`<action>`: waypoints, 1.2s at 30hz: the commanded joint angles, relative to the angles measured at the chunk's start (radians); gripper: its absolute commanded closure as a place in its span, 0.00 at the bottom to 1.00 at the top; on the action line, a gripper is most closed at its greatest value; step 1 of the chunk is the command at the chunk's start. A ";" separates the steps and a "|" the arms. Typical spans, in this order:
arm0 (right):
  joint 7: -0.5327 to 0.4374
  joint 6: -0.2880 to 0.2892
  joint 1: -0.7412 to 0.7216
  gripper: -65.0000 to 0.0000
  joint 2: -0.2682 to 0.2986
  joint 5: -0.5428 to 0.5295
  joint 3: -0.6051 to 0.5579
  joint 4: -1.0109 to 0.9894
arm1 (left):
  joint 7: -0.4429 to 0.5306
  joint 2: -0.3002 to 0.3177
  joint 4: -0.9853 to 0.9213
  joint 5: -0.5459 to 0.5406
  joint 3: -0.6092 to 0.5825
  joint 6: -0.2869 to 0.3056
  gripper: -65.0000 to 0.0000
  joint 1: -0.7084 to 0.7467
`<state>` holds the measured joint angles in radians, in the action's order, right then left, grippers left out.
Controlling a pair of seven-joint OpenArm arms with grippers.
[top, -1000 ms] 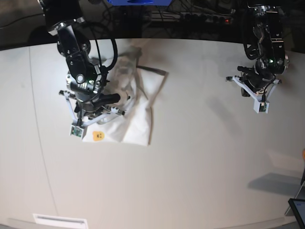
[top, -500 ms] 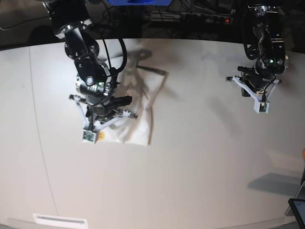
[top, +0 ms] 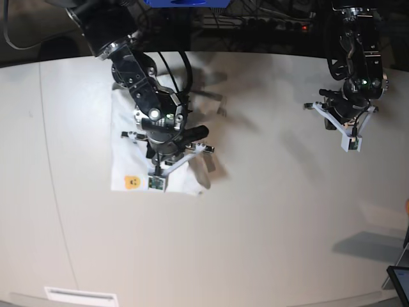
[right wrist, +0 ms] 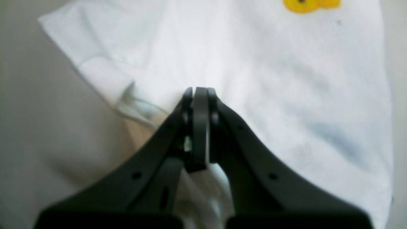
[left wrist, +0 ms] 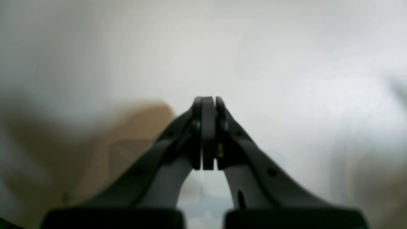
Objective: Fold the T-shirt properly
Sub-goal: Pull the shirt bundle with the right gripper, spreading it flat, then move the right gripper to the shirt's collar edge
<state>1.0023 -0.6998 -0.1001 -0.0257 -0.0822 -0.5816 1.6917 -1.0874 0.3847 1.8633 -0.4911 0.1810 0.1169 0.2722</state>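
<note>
A large white short-sleeved cotton T-shirt is seen lying partly folded on the pale, matte table, toward the left of the base view. Only its plain side is shown; a small orange patch is visible near its lower left corner, and the same patch is cut by the top edge of the right wrist view. The cloth is spread fairly flat in a rough rectangle, with a rumpled lower right corner beside the arm.

The right gripper is positioned over the right half of the shirt. In the right wrist view its black fingers are seen pressed together, and the white fabric is spread under and ahead of them. A folded edge with a hem is seen to the left of the fingertips, with bare table beyond it. Whether a layer of cloth is pinched between the closed jaws cannot be told from these views.

The left gripper is held well apart from the shirt, over bare table at the right of the base view. In the left wrist view its dark fingers are seen pressed together with nothing between them, over a blurred pale surface
</note>
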 commanded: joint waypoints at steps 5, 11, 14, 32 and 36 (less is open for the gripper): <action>-0.017 0.002 -0.028 1.00 -0.067 0.005 -0.028 0.009 | 0.016 0.013 0.014 0.002 0.008 0.000 1.00 -0.008; 0.000 0.002 -0.005 1.00 -0.076 0.005 -0.097 0.026 | 0.016 0.013 0.011 0.002 0.008 0.000 1.00 -0.011; 0.023 0.002 0.001 1.00 -0.075 0.003 -0.104 0.080 | 0.016 0.012 0.011 0.002 0.008 0.000 1.00 -0.012; 0.046 0.002 0.233 1.00 0.086 0.006 0.133 0.270 | 0.017 0.015 0.009 0.002 0.010 0.000 1.00 -0.014; 0.026 0.002 0.296 1.00 0.085 0.006 0.131 0.268 | 0.017 0.013 0.009 0.002 0.010 0.000 1.00 -0.014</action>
<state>1.0431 -0.7006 0.2031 0.0639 -0.0753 -0.4492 1.9423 -1.0843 0.3820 1.8587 -0.4942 0.1833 0.1169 0.2665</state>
